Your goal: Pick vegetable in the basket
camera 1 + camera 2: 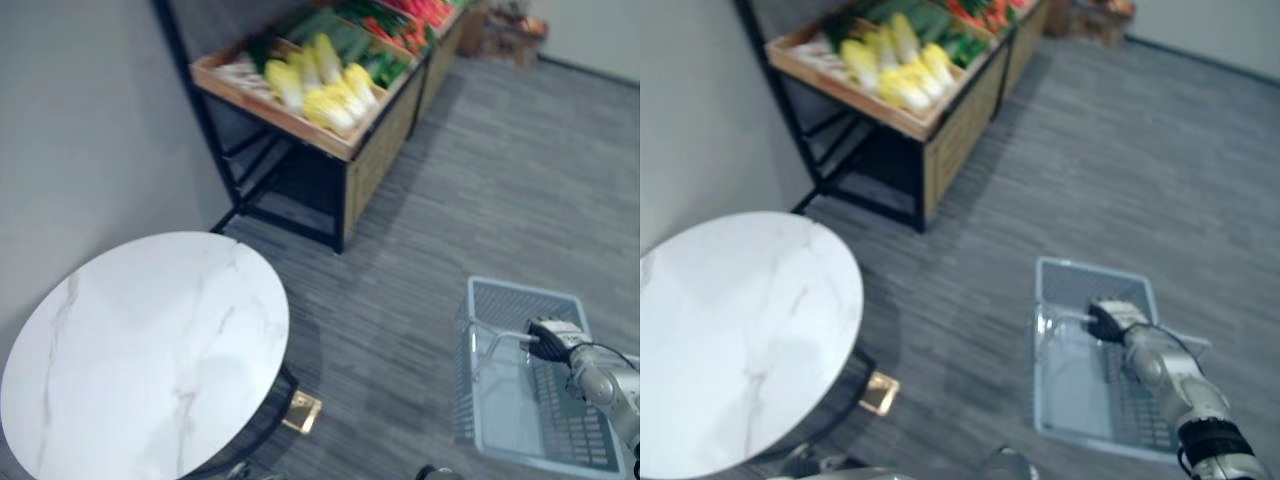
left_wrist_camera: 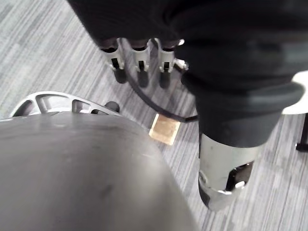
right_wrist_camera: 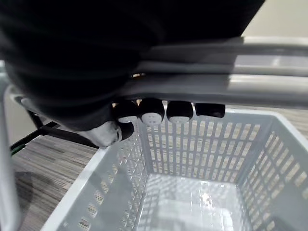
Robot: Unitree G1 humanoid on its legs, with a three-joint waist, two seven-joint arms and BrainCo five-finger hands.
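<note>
**Right hand.** The right hand is at the basket, on the robot's right side above the grey carpeted floor. In the right wrist view, the fingers are clenched around the 2 grey handle bars, which run across the top of the basket. The hand is therefore grasping the basket by its handle. Whether the basket rests on the floor or hangs just above it cannot be told.

**Basket.** The basket is a pale blue-grey rectangular plastic unit with perforated walls. The right wrist view looks down into it to its solid bottom.

**Left hand.** The left hand hangs over the floor. Its fingers are straight and released and grasp nothing. A small brass-coloured square plate lies on the floor below the fingertips.

**Task item.** The vegetables are on a wooden display stand against the wall, ahead and to the left. Pale yellow cabbages lie in the nearest section. Green vegetables and red produce lie in the sections behind. The stand is well apart from the basket and from both hands.

**Other items.** A round white marble surface stands near the robot's left, between the robot and the stand. The brass plate sits on the floor just beside its dark base.
</note>
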